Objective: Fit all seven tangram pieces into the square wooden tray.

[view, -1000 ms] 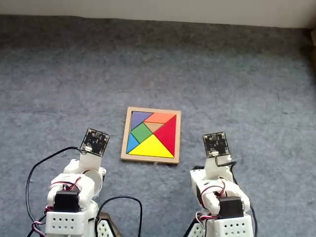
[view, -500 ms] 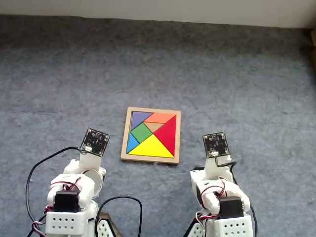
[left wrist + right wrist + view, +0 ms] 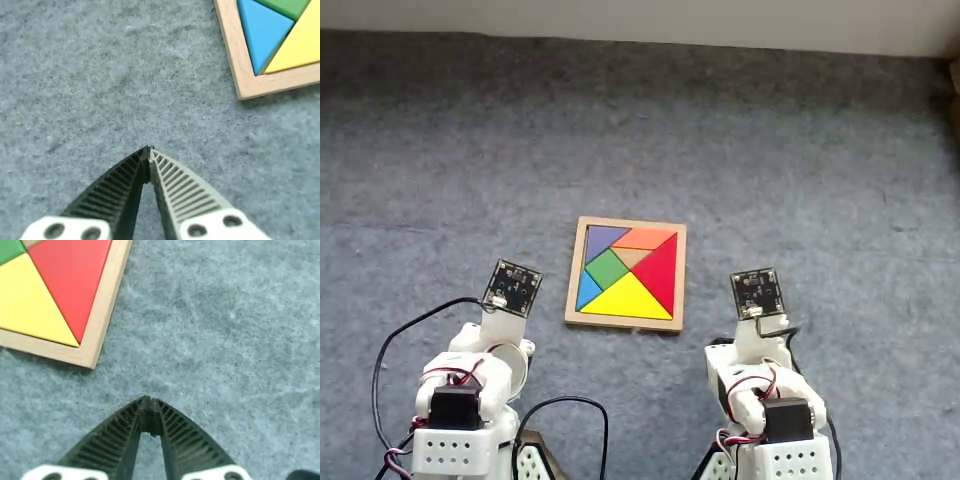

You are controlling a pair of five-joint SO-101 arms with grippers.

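The square wooden tray (image 3: 571,300) lies at the middle of the grey carpet, filled edge to edge with coloured tangram pieces: purple (image 3: 601,238), orange (image 3: 645,238), green (image 3: 606,269), blue (image 3: 587,290), red (image 3: 659,271), yellow (image 3: 625,299) and a small tan one (image 3: 634,257). My left gripper (image 3: 148,150) is shut with nothing in it, hovering over bare carpet beside the tray's corner (image 3: 245,90) with the blue piece (image 3: 262,30). My right gripper (image 3: 148,401) is shut and holds nothing, off the tray's corner (image 3: 92,360) with the red piece (image 3: 75,280).
Both arm bases (image 3: 460,420) (image 3: 770,425) sit at the near edge of the carpet, either side of the tray. A black cable (image 3: 565,405) loops by the left base. A pale wall strip (image 3: 640,20) runs along the far side.
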